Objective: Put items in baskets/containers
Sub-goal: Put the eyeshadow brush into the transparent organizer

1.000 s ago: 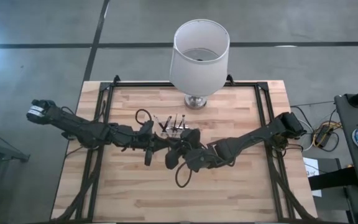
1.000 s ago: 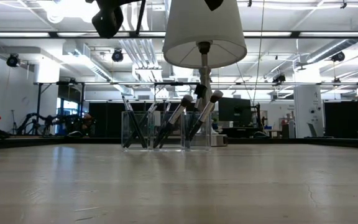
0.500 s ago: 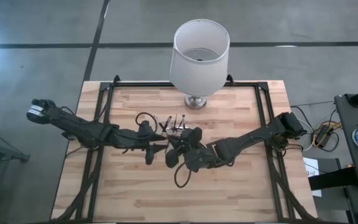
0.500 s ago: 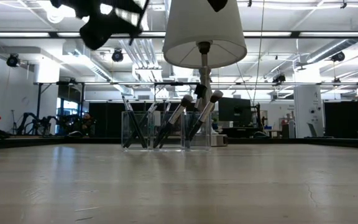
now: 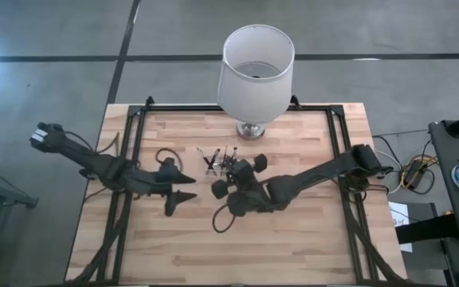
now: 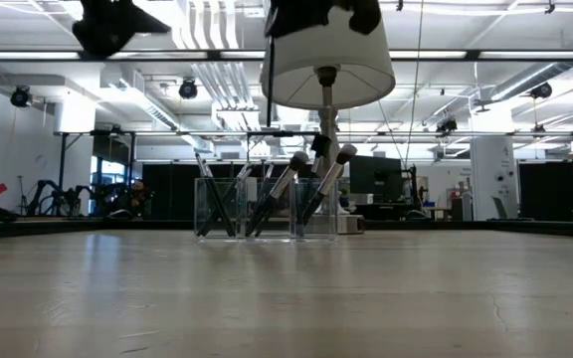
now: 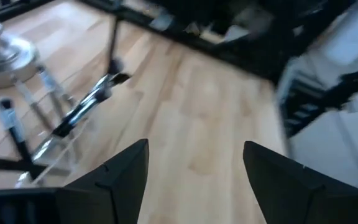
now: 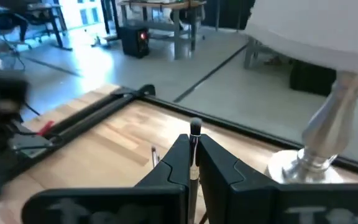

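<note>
The desk (image 5: 293, 231) is pale, jointed wood planks framed by dark metal rails. Near its far middle stands a clear plastic holder (image 6: 267, 209), low, boxy and split into compartments, almost see-through against the wood. Thin dark sticks (image 6: 285, 191) lean in it at angles, some tipped with pale or metallic ends. The low view shows their lean and the compartment walls plainly; the high view shows them only as a small dark cluster (image 5: 221, 159). Just behind stands a lamp with a smooth white tapered shade (image 5: 255, 68) on a shiny rounded metal base (image 5: 251, 130).

The right tool (image 8: 193, 163) hovers over the holder's near side, its fingers pressed together on a slim dark stick (image 8: 195, 134) with a paler band near its tip, standing upright between them; only the right wrist view reveals this.

The left tool (image 5: 180, 198) sits to the left of the holder, well apart from it, with its two pointed, dark fingers (image 7: 123, 171) spread wide and nothing between them.
</note>
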### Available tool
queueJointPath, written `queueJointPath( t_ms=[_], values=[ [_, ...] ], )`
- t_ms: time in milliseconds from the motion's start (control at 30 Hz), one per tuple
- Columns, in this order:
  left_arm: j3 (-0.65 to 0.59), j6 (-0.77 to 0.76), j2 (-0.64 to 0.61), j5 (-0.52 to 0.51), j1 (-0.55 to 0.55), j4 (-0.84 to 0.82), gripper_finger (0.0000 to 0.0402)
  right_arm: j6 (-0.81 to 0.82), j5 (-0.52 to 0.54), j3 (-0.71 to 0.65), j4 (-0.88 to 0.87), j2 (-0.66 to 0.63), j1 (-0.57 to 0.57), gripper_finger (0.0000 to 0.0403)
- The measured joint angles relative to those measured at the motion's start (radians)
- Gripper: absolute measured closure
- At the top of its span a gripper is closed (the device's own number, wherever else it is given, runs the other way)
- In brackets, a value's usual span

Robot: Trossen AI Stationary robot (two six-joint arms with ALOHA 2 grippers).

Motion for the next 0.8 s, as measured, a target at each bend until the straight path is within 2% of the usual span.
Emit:
queueJointPath(
  t_ms=[167,600,800],
  values=[
    [-0.005,0.0,-0.088,-0.003,-0.042,0.0,0.0147,0.038,-0.074,0.0,0.013,0.053,-0.061,0.0389],
    [-0.119,-0.047,-0.251,-0.002,-0.05,-0.051,0.0147,0.101,-0.048,-0.011,0.012,0.105,-0.156,0.039],
    [-0.129,-0.037,-0.331,0.007,-0.049,-0.108,0.0147,0.226,-0.053,-0.069,0.023,0.104,-0.169,0.039]
  ],
)
